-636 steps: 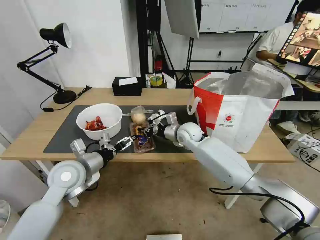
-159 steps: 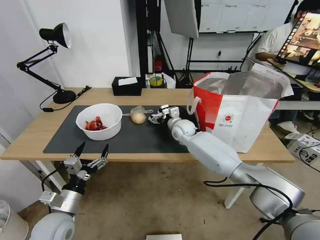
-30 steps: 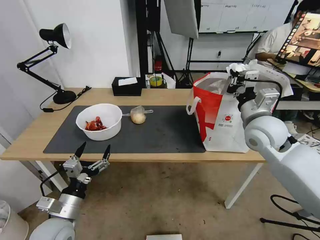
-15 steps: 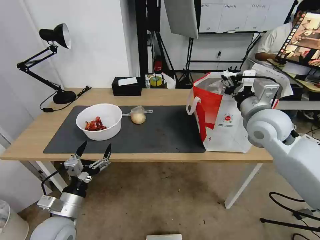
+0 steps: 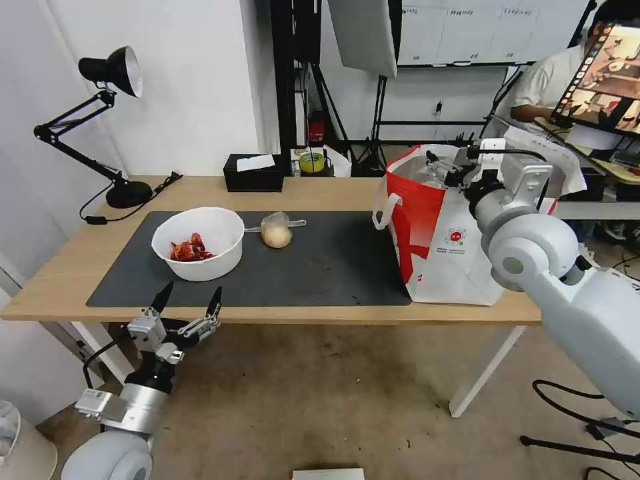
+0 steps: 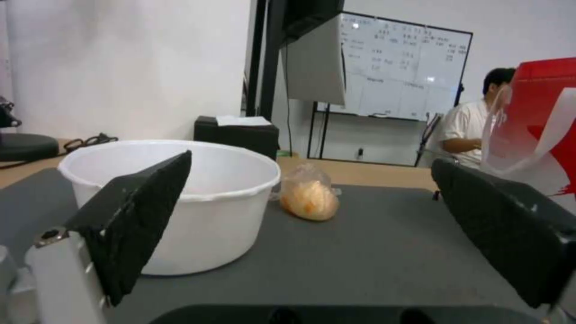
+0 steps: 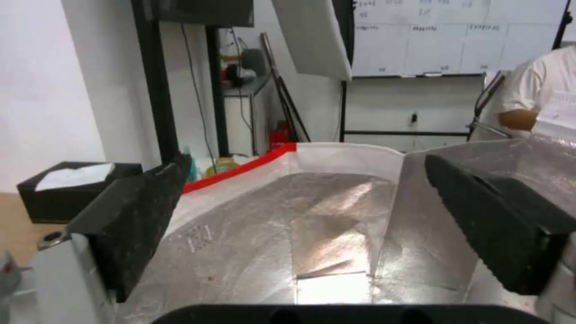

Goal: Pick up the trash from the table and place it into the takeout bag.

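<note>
Two items wait mid-frame on the table [image 5: 320,190]; right gripper [image 5: 445,168] gapes empty above takeout bag [image 5: 453,227], evidently unloaded; left gripper [image 5: 187,308] idles spread, lower left.

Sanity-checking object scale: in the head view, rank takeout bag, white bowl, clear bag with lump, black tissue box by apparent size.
1. takeout bag
2. white bowl
3. black tissue box, though it sits farther back
4. clear bag with lump

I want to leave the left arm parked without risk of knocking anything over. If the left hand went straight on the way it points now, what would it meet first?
Probably the white bowl: the left hand, open in front of the table edge, faces it in its wrist view, the clear bag farther back; depth is uncertain.
</note>
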`<state>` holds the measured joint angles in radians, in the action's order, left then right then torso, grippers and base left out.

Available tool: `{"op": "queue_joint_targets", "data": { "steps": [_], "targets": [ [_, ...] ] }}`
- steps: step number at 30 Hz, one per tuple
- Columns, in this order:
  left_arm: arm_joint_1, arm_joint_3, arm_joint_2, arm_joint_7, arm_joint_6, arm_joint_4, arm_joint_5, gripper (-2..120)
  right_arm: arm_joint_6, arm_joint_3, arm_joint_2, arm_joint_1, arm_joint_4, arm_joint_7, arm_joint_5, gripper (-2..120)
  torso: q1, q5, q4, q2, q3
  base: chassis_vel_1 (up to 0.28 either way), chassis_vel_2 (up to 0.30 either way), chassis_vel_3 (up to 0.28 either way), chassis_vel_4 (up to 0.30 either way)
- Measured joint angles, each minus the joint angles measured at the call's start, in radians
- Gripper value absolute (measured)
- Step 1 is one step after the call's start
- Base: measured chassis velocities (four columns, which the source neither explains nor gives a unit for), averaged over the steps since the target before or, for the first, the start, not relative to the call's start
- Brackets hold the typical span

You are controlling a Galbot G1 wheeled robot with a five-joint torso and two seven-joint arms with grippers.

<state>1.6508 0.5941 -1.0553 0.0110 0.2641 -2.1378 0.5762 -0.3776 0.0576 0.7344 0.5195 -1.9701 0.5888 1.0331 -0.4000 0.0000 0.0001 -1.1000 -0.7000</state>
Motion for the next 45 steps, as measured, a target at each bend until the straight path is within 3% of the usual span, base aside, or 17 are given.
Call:
{"op": "queue_joint_targets", "data": {
  "steps": [7, 14, 16, 21, 33, 45],
  "targets": [
    [0.002, 0.004, -0.001, 0.0, 0.0, -0.004, 0.001, 100, 0.043, 0.027, -0.019, 0.043, -0.036, -0.023, -0.044, 100, 0.0, 0.0, 0.0, 0.0, 0.0, 0.0, 0.0, 0.0, 0.0],
    [0.005, 0.008, -0.004, -0.001, 0.001, -0.007, 0.0, 100, 0.214, 0.114, -0.055, 0.221, -0.114, -0.233, -0.135, 100, 0.0, 0.0002, -0.0002, 0.0, 0.0, 0.0, 0.0, 0.0, 0.0],
    [0.007, 0.011, -0.006, 0.001, 0.007, -0.007, -0.011, 100, 0.309, 0.147, -0.069, 0.311, -0.157, -0.319, -0.169, 100, 0.0, 0.0001, -0.0002, 0.0, 0.0, 0.0, 0.0, 0.0, 0.0],
    [0.016, 0.014, -0.002, 0.006, 0.024, -0.007, -0.034, 100, 0.393, 0.218, -0.075, 0.458, -0.235, -0.386, -0.206, 100, 0.0, -0.0001, 0.0001, 0.0, 0.0, 0.0, 0.0, 0.0, 0.0],
    [0.027, 0.03, -0.007, 0.007, 0.034, 0.009, -0.033, 100, 0.528, 0.407, 0.01, 0.874, -0.282, -0.444, -0.391, 100, 0.0, 0.0, -0.0001, 0.0, 0.0, 0.0, 0.0, 0.0, 0.0],
    [0.062, 0.052, -0.022, 0.009, 0.034, 0.007, -0.035, 100, 0.628, 0.385, 0.13, 1.101, -0.244, -0.392, -0.557, 100, 0.0, 0.0, 0.0, 0.0, 0.0, 0.0, 0.0, 0.0, 0.0]
  ]
}}
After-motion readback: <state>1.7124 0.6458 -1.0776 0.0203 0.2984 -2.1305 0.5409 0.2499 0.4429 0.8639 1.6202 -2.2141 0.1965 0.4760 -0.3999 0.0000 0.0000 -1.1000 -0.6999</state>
